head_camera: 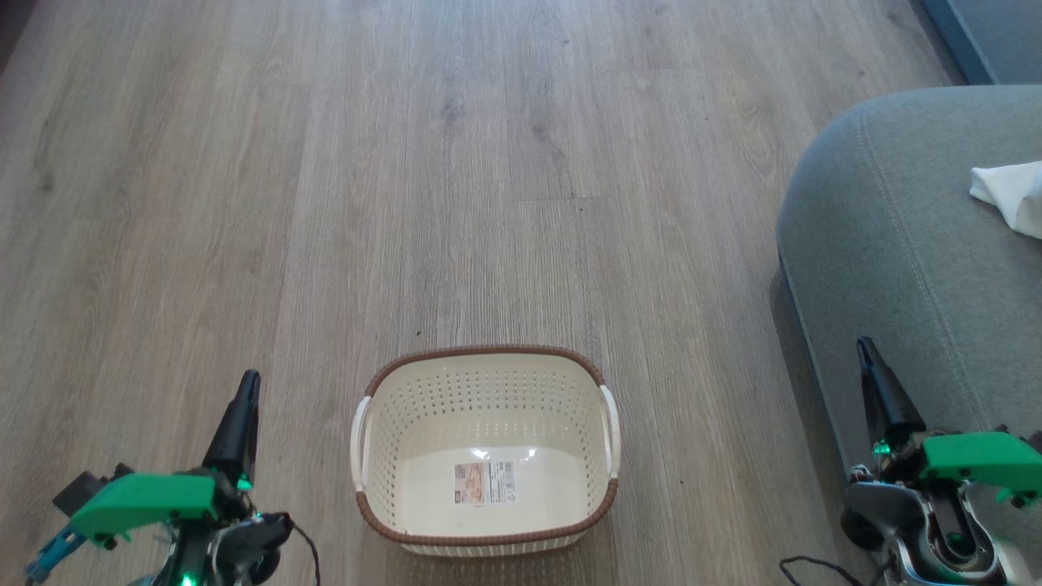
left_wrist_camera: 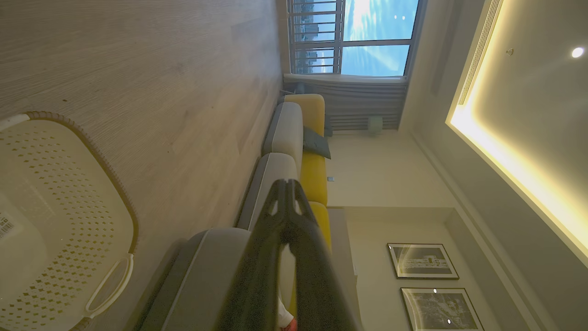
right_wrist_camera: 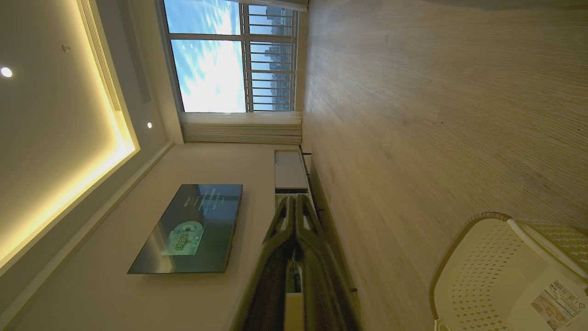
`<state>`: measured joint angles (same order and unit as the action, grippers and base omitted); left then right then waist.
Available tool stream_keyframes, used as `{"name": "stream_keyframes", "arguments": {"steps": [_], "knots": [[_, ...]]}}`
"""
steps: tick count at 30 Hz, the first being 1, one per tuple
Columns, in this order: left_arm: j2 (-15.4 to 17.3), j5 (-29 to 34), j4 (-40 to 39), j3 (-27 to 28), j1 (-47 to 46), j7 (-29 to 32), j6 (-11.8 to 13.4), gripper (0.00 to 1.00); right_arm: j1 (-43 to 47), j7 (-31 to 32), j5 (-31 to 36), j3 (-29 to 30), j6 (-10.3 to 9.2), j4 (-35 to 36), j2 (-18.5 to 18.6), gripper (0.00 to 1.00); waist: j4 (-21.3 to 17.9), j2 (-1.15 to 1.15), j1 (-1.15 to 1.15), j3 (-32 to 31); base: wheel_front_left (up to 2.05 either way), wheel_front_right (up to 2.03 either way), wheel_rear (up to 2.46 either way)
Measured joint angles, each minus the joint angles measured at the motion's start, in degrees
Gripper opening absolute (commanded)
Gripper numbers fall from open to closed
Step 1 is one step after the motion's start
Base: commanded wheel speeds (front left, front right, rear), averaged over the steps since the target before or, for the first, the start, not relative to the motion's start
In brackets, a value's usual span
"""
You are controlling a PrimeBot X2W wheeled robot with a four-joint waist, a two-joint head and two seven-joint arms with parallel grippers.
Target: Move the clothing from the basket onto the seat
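The cream basket [head_camera: 488,352] stands on the wood floor between my two arms, with nothing in it but a label on its base. It also shows in the left wrist view [left_wrist_camera: 110,170] and the right wrist view [right_wrist_camera: 482,257]. The grey-green seat [head_camera: 895,244] rises at the right. On it, at the frame's edge, lies a white fold of the clothing [head_camera: 1009,195]; the rest is cut off. My left gripper [head_camera: 248,382] is shut and holds nothing, left of the basket. My right gripper [head_camera: 864,350] is shut and holds nothing, in front of the seat's side.
Wood floor [head_camera: 488,163] stretches ahead of the basket. A blue-grey piece of furniture [head_camera: 989,37] sits at the far right corner. The left wrist view shows the sofa row [left_wrist_camera: 285,133] with yellow backs. A wall television [right_wrist_camera: 193,227] and a low cabinet [right_wrist_camera: 288,170] stand opposite.
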<state>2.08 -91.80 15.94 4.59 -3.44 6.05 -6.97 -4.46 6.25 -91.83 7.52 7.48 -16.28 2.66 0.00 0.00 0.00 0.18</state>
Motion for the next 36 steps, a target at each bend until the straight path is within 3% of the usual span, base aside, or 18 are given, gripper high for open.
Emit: {"name": "stream_keyframes", "arguments": {"steps": [36], "knots": [[0.0, 0.0, 0.0, 0.0, 0.0, 0.0, 0.0, 0.0, 0.0, 0.0, 0.0, 0.0, 0.01, 0.0, 0.0, 0.0, 0.0, 0.0, 0.0, 0.0, 0.0, 0.0, 0.0]]}}
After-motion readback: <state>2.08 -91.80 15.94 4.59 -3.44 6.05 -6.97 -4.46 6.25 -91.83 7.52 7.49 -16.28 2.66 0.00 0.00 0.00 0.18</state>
